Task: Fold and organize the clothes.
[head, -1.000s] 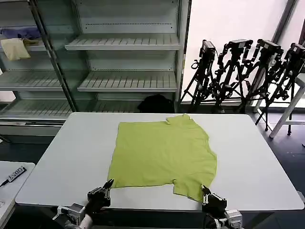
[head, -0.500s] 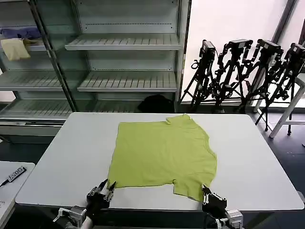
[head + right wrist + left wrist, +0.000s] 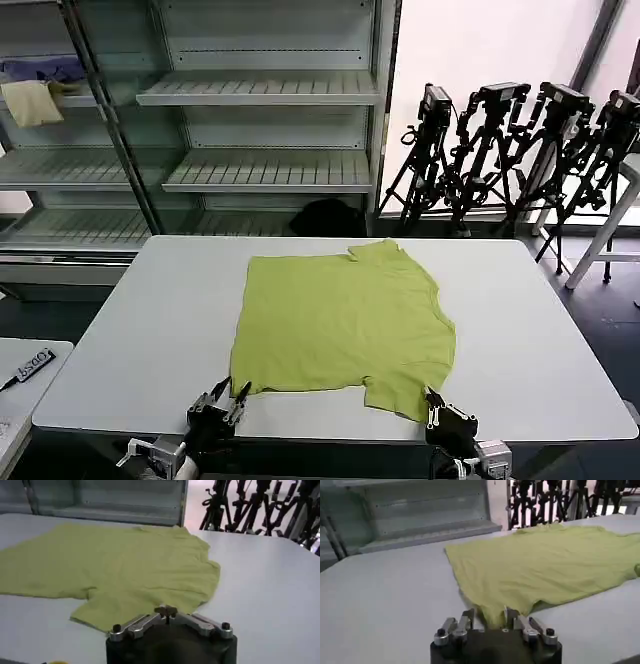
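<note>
The clothes are one lime yellow-green T-shirt [image 3: 345, 320] spread flat on the white table [image 3: 140, 330], collar at the right side. In the left wrist view the T-shirt [image 3: 545, 565] tapers to a near corner that lies between the two fingers of my left gripper [image 3: 490, 616], which is open. From the head, that left gripper [image 3: 228, 395] sits at the table's front edge by the shirt's near left corner. My right gripper [image 3: 432, 402] is at the near right sleeve. Its fingertips meet, shut, at the edge of the T-shirt [image 3: 125, 565], as the right gripper [image 3: 166, 611] shows.
Metal shelving [image 3: 260, 90] stands behind the table, with a pale cream cloth [image 3: 30, 100] and a purple-blue cloth [image 3: 45, 68] on a left shelf. Black tripods [image 3: 520, 150] cluster at the back right. A small side table [image 3: 25, 365] is at the left.
My left gripper has shifted a little right and nearer along the front edge, its fingers now spread around the shirt's near left corner. The right gripper has hardly moved.
</note>
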You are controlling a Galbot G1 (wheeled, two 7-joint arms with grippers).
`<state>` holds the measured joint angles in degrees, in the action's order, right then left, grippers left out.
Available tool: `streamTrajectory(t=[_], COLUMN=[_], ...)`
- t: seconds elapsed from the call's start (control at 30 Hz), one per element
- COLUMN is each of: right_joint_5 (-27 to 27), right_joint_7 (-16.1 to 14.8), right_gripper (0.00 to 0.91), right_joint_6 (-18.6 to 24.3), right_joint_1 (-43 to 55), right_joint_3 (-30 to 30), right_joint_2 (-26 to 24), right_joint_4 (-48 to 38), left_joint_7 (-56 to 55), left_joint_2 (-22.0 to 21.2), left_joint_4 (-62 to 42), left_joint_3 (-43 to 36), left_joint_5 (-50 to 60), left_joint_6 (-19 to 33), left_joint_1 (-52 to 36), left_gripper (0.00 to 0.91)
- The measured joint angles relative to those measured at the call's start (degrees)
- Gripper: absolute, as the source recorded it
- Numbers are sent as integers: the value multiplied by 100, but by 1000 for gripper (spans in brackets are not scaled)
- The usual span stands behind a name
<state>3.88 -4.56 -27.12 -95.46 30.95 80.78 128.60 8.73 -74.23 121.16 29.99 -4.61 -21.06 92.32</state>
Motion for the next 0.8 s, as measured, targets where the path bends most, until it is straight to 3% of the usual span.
streamTrajectory(t=[0.47,0.8], right_joint_5=[382,440], right_joint_7=[189,147], right_gripper=[0,0], right_joint_6=[253,258], right_joint_1=[29,289], right_joint_3=[75,198], right_joint_2=[42,182], right_joint_4=[31,33], left_joint_7=[52,46], left_joint_2=[-52,-68], left_joint_4=[31,225], left_joint_3=[95,311], left_joint_5=[-230,-643], left_joint_6=[125,39], left_joint_1=[-144,-279], left_gripper=[0,0])
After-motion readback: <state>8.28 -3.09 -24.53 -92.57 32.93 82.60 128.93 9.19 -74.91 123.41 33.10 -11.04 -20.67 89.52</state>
